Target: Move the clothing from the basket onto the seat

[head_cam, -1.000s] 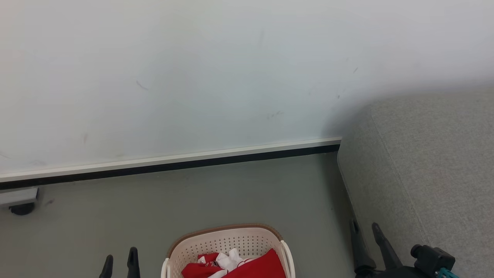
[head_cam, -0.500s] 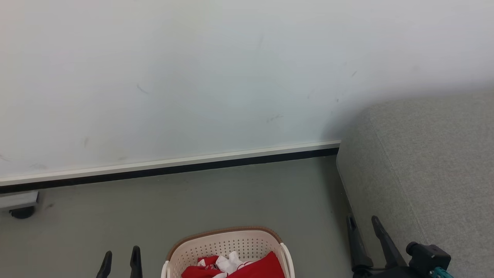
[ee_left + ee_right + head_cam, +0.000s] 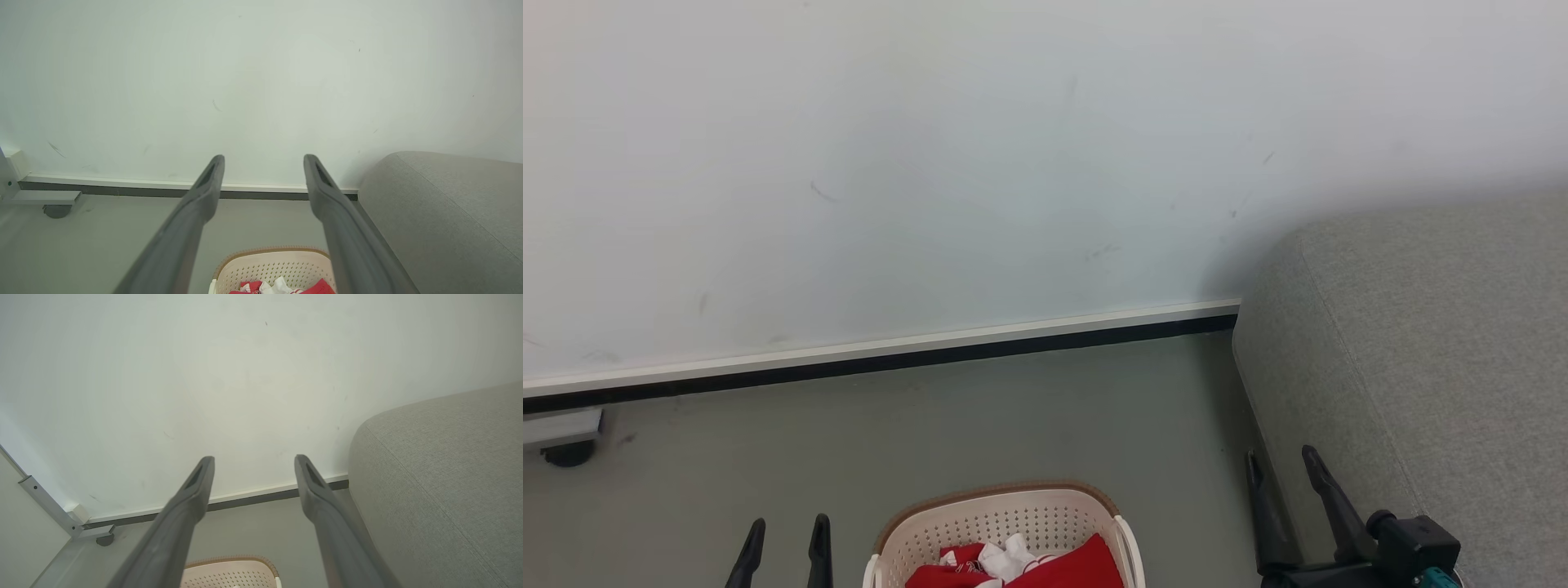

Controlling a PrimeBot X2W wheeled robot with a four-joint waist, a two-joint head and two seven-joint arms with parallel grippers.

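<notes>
mopbot_fan: so where's the clothing [image 3: 1045, 565] right now?

gripgeek: in the basket [image 3: 996, 516], a red heap with a bit of white bunched on top. the basket stands on the grey floor [image 3: 980, 416], well back from the floor's far edge, where the dark skirting [image 3: 931, 353] runs under the white wall [image 3: 931, 163]. the head view cuts off its near half, so i can't tell how full it is.

mopbot_fan: and the seat [image 3: 1421, 343]?

gripgeek: along the floor's right edge, its rounded end up against the wall at the far right corner. a strip of floor lies between it and the basket.

mopbot_fan: hands doing anything?

gripgeek: both released. the left hand [image 3: 790, 523] is left of the basket and apart from it. its two fingers [image 3: 204, 192] are spread, with wall and skirting showing between them in the left wrist view. the right hand [image 3: 1281, 454] is between the basket and the seat, right by the seat's side, fingers [image 3: 192, 486] spread just as wide. can't tell if it touches the upholstery.

mopbot_fan: what's that thing in the far left corner?

gripgeek: a pale bar [image 3: 560, 425] on a dark caster [image 3: 564, 451], right by the skirting.
</notes>
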